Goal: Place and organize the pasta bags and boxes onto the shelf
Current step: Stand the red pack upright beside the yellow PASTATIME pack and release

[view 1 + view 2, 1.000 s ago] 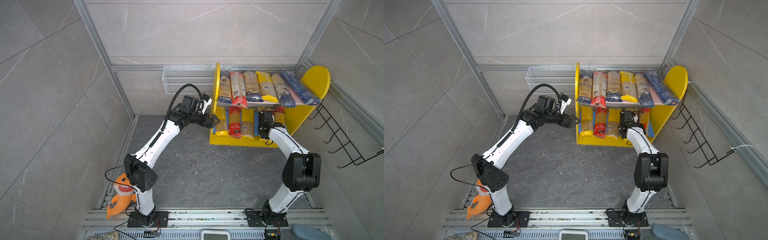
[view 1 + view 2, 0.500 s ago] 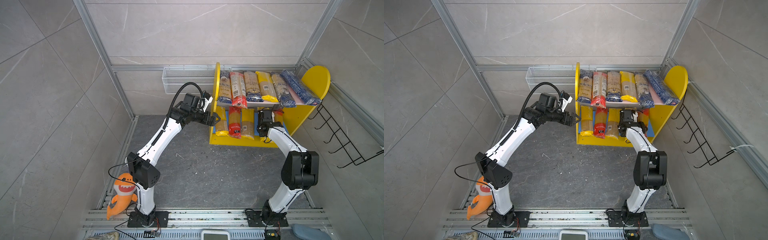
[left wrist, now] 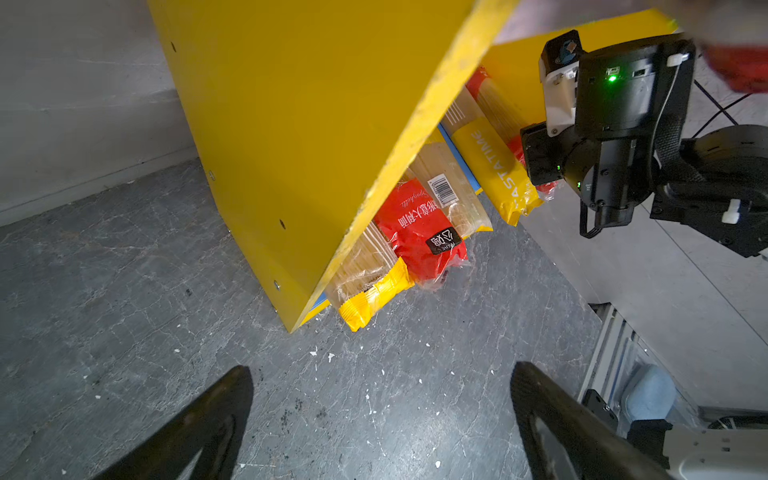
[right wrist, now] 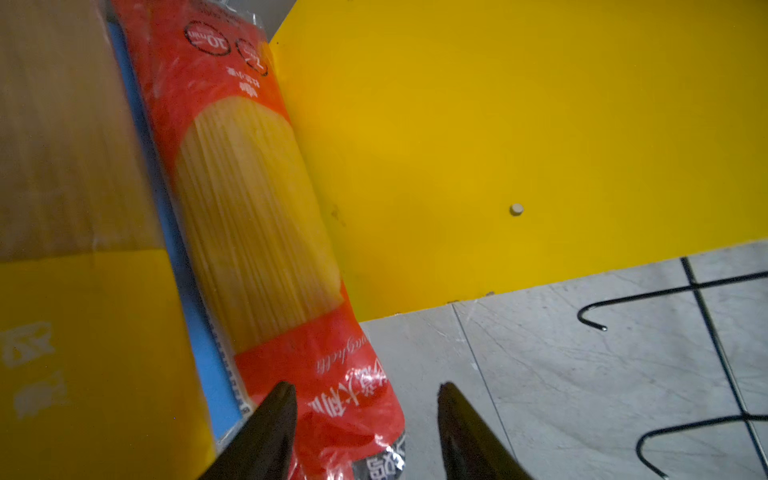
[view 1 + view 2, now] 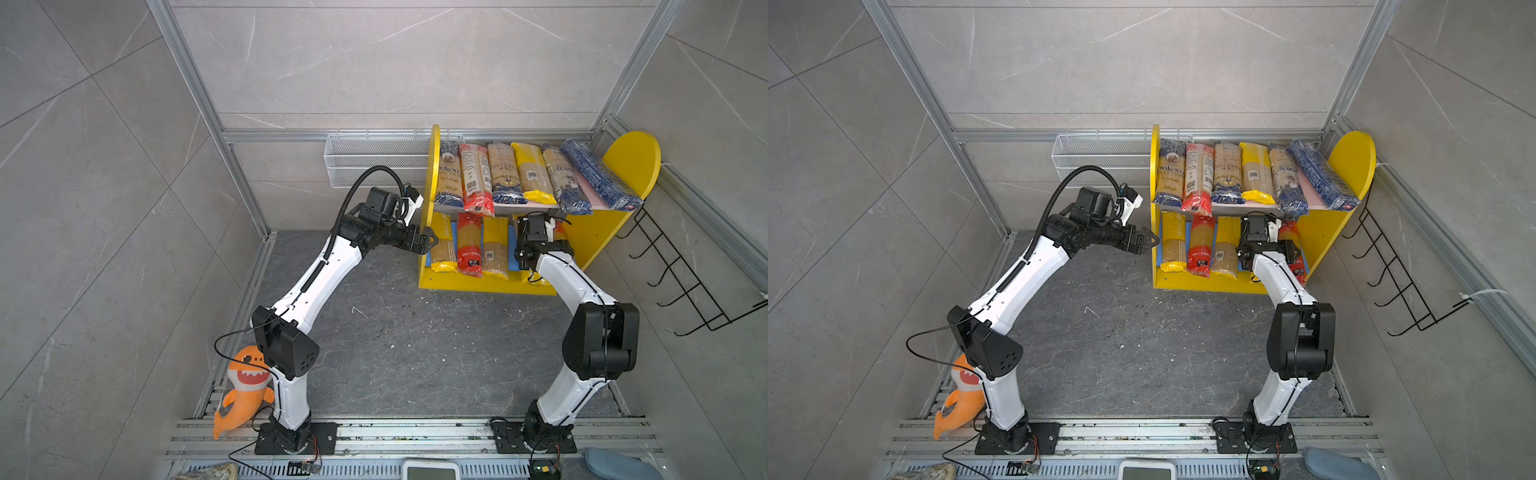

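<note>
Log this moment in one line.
left gripper: open, empty, beside shelf | right gripper: open, astride red pack end, lower board | upper board: six packs

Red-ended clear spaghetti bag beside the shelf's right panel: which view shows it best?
Right wrist view: the red-ended clear spaghetti bag shows nearly full length. Both top views show only slivers behind the right arm; left wrist view, much of it, partly hidden by the right gripper.

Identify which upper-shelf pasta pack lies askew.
The all-dark-blue pack, rightmost in a top view: it alone slants strongly diagonally instead of lying front-to-back.
</note>
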### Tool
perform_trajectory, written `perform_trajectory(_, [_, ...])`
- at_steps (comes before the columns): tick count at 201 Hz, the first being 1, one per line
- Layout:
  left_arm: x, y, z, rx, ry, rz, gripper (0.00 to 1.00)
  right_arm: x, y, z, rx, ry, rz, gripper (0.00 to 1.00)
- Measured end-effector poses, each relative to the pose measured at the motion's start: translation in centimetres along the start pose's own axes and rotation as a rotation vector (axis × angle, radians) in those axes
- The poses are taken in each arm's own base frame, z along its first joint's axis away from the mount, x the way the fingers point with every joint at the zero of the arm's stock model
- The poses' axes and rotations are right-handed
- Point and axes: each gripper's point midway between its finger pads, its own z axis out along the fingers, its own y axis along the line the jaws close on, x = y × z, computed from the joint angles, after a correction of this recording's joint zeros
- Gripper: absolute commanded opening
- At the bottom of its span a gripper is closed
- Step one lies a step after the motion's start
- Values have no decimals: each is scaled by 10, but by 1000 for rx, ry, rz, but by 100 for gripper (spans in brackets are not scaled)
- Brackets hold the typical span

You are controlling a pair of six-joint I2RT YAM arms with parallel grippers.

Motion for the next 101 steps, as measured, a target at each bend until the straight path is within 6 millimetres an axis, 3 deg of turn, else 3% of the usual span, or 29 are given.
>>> perform_trajectory(26, [1,-2,-9,-8,-6,5,99,2,1,-6,-56,1,40,67])
perform_trajectory(69, [9,-4,-21,-13,-5,5,99,-5,-25,-35,-140,-46,159,68])
perform_trajectory(101, [24,-5,-27,-15,8,0,100,4,-37,-52,-206,-55,214,69])
